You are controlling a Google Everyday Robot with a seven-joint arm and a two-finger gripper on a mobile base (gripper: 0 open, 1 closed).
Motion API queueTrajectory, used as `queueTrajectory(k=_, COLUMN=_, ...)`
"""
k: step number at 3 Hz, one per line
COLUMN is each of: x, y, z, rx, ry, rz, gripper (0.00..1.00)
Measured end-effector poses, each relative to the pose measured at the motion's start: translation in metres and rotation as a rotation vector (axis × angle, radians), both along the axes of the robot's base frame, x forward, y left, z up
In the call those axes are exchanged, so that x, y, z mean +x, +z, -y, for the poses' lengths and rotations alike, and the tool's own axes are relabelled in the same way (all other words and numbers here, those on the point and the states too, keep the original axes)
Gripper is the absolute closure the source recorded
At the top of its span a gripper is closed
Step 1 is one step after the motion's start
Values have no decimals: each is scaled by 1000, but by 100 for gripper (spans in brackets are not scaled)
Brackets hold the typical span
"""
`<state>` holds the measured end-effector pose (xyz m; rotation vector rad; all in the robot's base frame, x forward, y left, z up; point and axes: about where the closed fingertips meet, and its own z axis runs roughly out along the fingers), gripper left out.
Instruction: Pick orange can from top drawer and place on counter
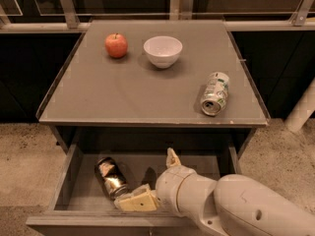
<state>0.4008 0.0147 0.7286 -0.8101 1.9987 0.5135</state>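
Observation:
The orange can [111,177] lies on its side in the left half of the open top drawer [69,178], silver top toward the front. My gripper [153,181] is inside the drawer just right of the can. It is open: one pale finger [137,201] lies by the can's front end, and the other finger [172,158] points up toward the back. The can is not between the fingers. The counter [123,92] is the grey-brown tabletop above the drawer.
On the counter stand a red apple [116,45] at the back left and a white bowl [163,50] at the back middle. A white-and-green can [215,93] lies at the right edge. My white arm [236,205] covers the drawer's right front.

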Motion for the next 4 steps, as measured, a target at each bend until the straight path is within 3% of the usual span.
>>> queueTrajectory(k=1, x=22, y=-28, z=-49, rx=16, ry=65, rz=-38, gripper=0)
queueTrajectory(k=2, x=22, y=-29, z=-52, rx=15, ry=70, rz=-39, gripper=0)
queueTrajectory(k=3, x=25, y=-30, z=-46, rx=19, ry=25, rz=-40, gripper=0)
queueTrajectory(k=4, x=36, y=-36, z=-57, rx=44, ry=27, rz=-48, gripper=0)
